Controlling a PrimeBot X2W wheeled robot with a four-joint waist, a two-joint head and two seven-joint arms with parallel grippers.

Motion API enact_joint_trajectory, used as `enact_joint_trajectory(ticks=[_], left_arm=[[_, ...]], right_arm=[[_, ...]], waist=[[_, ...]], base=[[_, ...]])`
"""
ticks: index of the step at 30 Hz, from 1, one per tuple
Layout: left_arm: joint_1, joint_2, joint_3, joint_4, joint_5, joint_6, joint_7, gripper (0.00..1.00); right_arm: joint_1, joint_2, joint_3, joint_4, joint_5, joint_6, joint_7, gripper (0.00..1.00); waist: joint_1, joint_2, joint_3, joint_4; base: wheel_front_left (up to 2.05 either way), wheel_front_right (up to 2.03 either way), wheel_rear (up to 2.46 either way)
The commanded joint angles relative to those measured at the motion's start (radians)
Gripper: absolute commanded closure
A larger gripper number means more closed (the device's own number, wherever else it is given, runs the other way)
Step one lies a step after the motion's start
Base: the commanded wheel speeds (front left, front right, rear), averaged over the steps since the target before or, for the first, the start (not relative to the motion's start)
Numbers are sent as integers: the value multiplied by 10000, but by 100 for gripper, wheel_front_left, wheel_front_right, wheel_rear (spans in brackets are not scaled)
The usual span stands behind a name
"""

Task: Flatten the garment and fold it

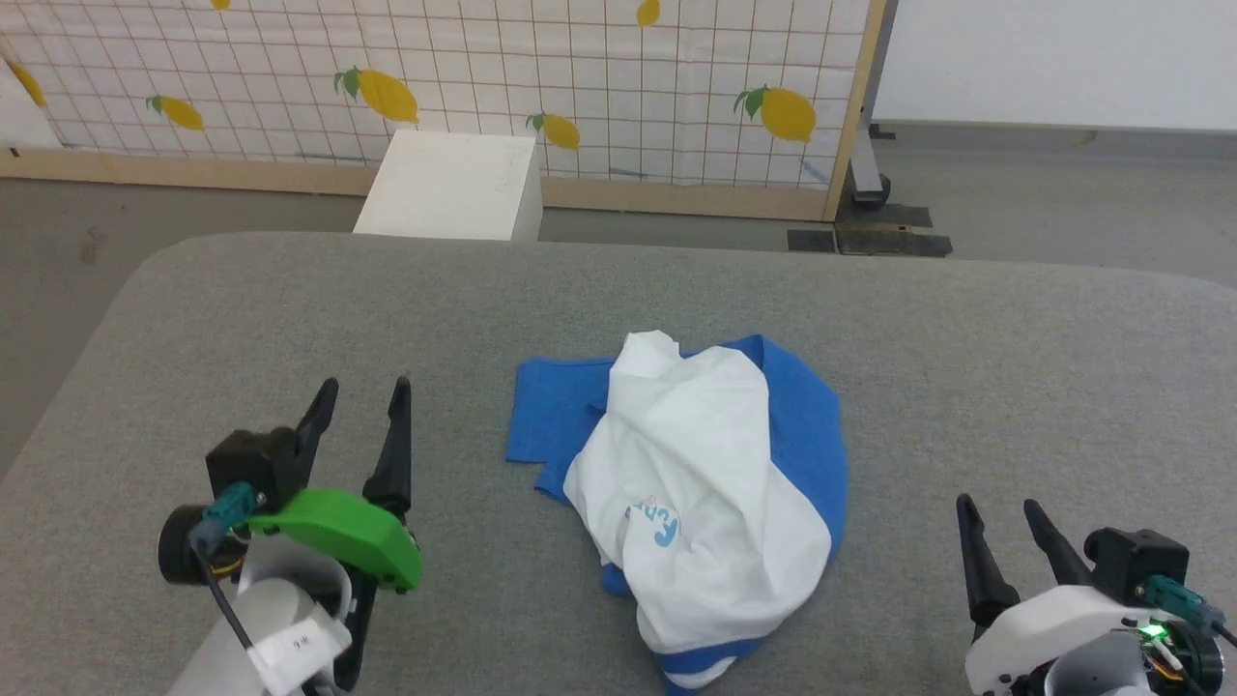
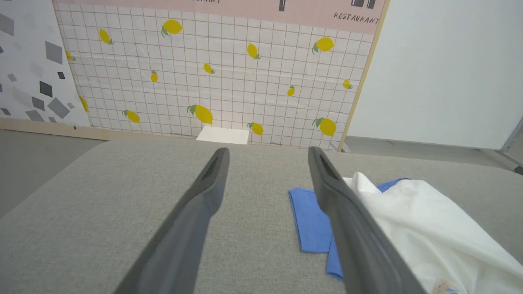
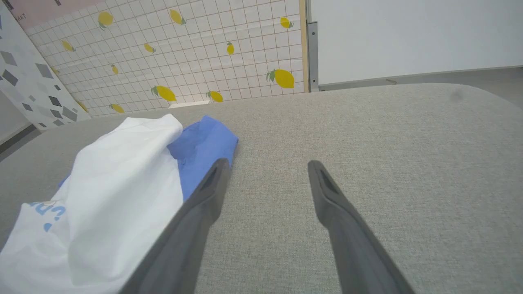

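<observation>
The garment [image 1: 701,483], a white T-shirt with blue sleeves and a light-blue logo, lies crumpled in a heap on the middle of the grey cushioned surface [image 1: 618,300]. One blue sleeve spreads flat to its left. My left gripper [image 1: 364,391] hovers open to the left of the heap, nothing between its fingers. My right gripper [image 1: 1001,503] stands open at the lower right, clear of the cloth. The left wrist view has the garment [image 2: 429,232] at its right, and in the right wrist view the garment [image 3: 122,188] lies at the left.
A white box [image 1: 454,184] stands on the floor beyond the far edge of the surface. Behind it rises a tiled panel with lemons [image 1: 435,87] in a wooden frame. Bare grey surface stretches around the heap on all sides.
</observation>
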Motion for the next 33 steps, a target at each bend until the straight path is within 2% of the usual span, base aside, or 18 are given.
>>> enact_joint_trajectory(ticks=[1,4,8,10,16,22,27,28,29,30,33], left_arm=[[289,-34,82,-281,240,136,-84,0],[797,-250,537,-1013,686,349,-95,0],[1268,-574,1112,-1647,1082,391,-98,0],[1370,-748,1253,-1834,1267,330,-98,0],[1266,-1316,1634,-1989,1554,-4,-99,0],[1109,-1880,1949,-1855,1843,-419,-100,0],[1167,-2207,2227,-1657,2089,-695,-100,0],[1190,-2259,2296,-1619,2139,-754,-100,0],[1210,-2297,2350,-1584,2175,-800,-100,0],[1227,-2341,2412,-1548,2213,-873,-100,0],[1280,-2418,2526,-1363,2293,-1053,-100,0]], right_arm=[[-177,-3,37,-54,-12,-13,260,0],[-741,-3,208,2,-218,-13,1377,0],[-1978,-3,571,291,-625,-13,3334,0],[-2645,-3,752,605,-959,-13,4480,0],[-4121,-3,799,1913,-1992,-13,6734,0],[-4564,-3,751,2763,-2282,-13,7128,0],[-4556,-3,894,3242,-2228,-13,7023,0],[-4561,-3,931,3332,-2165,-13,7015,51],[-4574,-3,972,3361,-2098,-13,6925,71],[-4601,-3,1009,3358,-2038,-13,6752,100],[-4671,-3,934,3205,-1822,-13,6161,100]], waist=[[0,-1,161,101],[0,-1,430,184],[0,-1,930,310],[0,-1,1159,449],[0,-1,1801,1024],[0,-1,2281,1478],[0,-1,2330,1522],[0,-1,2300,1495],[0,-1,2265,1466],[0,-1,2215,1422],[0,-1,2008,1278]], base=[[0,0,0],[0,0,0],[0,0,0],[0,0,0],[0,0,0],[0,0,0],[0,0,0],[0,0,0],[0,0,0],[0,0,0],[0,0,0]])
